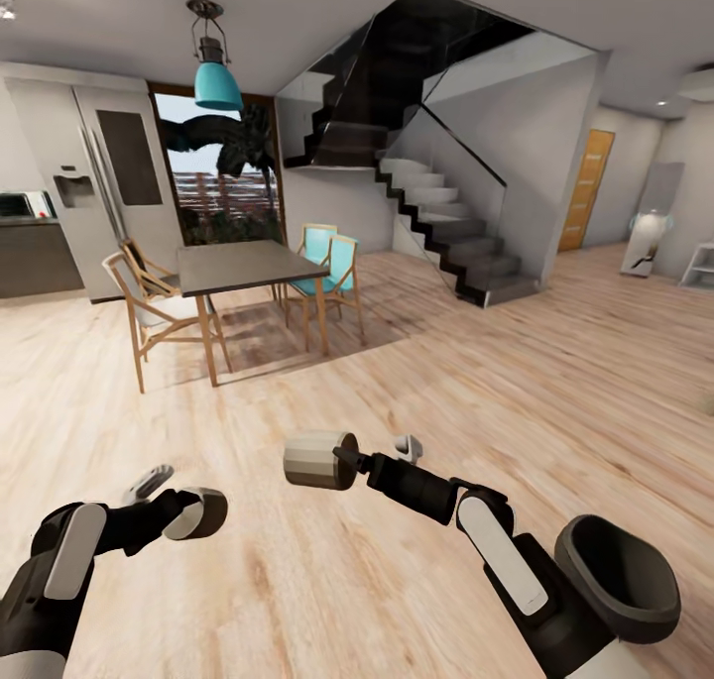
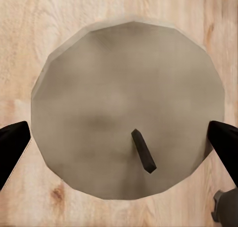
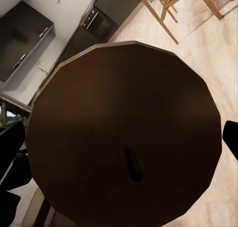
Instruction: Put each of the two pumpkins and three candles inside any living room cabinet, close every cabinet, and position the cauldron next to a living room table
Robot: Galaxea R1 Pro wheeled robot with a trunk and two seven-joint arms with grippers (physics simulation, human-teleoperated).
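Right pincer (image 1: 342, 459) carries a candle (image 1: 317, 460) out front over the wood floor (image 1: 416, 382); right wrist view — fingers (image 3: 11, 152) on either side of its dark top face (image 3: 124, 137), closed on it. Left pincer (image 1: 203, 512) likewise grips a second candle (image 2: 126, 108), wick end toward the camera, fingertips (image 2: 12, 147) at its rim. Judged progress: two candles in transit, nothing confirmably stored; third candle, both pumpkins, cabinet closing, cauldron placement still pending. Ahead: dining tabletop (image 1: 248, 265) with chairs (image 1: 332, 263), staircase (image 1: 446, 223)

Dining table (image 1: 248, 265) w/ chairs (image 1: 332, 268), stairs (image 1: 446, 223), fridge (image 1: 99, 173).
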